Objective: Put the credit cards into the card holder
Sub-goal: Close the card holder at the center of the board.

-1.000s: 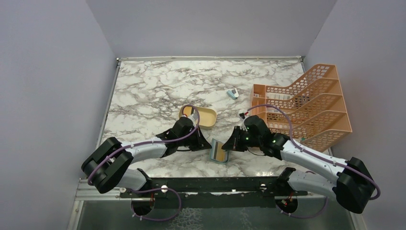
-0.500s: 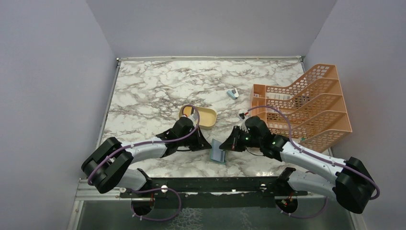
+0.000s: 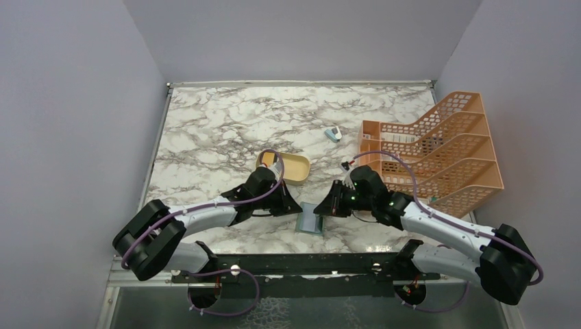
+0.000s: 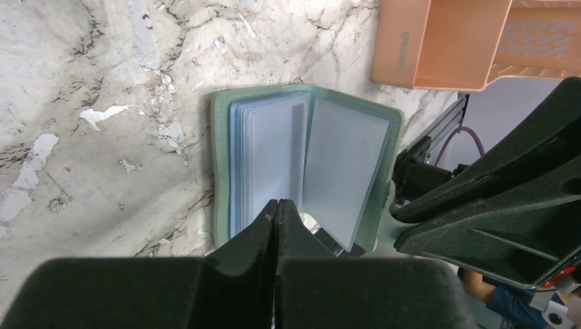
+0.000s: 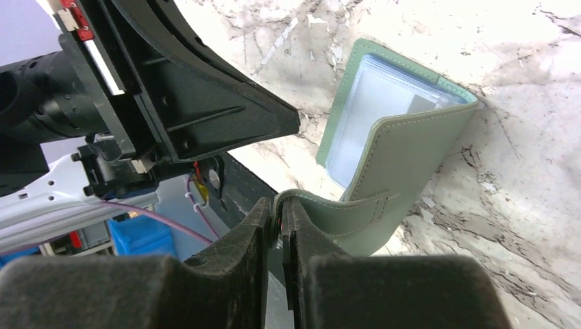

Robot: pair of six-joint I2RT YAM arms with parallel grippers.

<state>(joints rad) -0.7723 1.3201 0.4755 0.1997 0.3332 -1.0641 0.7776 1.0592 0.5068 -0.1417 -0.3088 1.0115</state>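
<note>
From above, the card holder (image 3: 310,221) lies on the marble desk (image 3: 219,130) near its front edge, between the left gripper (image 3: 291,205) and the right gripper (image 3: 327,209). The tan dish (image 3: 293,166) sits just behind and the orange file rack (image 3: 438,147) off to the right. No loose credit cards can be made out. The left wrist view shows the holder spread open, pale blue-grey sleeves up and one leaf half raised. The left gripper is fully closed on nothing, its tip at the holder's near edge; contact is unclear. In the right wrist view the right gripper is all but closed, pinching the end of the green strap (image 5: 342,209) with the cover lifted. A grey rectangle (image 5: 425,104) in one sleeve may be a card. A second ago the holder stood steeper with a tan-brown face showing; now it lies flatter and that tan is out of sight, so a card has probably just been seated. Next would be freeing the strap without flipping the holder shut, then fetching another card.
</note>
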